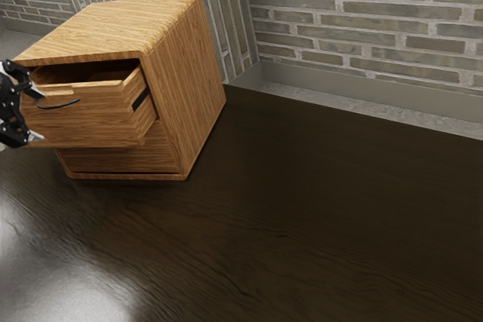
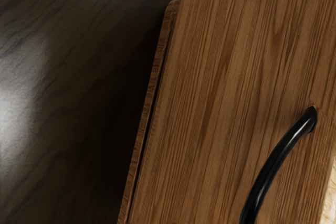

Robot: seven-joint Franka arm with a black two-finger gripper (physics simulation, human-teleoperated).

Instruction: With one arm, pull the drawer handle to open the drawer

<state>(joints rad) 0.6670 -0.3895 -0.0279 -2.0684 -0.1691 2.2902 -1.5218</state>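
At the exterior view's left the gripper [image 1: 26, 111] sits with its claw spread apart, just off the handle [image 1: 57, 102]. The top drawer [image 1: 90, 118] already juts well out of the cabinet [image 1: 181, 73], so the pull looks largely done.

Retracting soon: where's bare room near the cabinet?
Free: dark table from the cabinet toward the exterior view's right, up to the brick wall. Crowded: at the open drawer, gripper by its handle.
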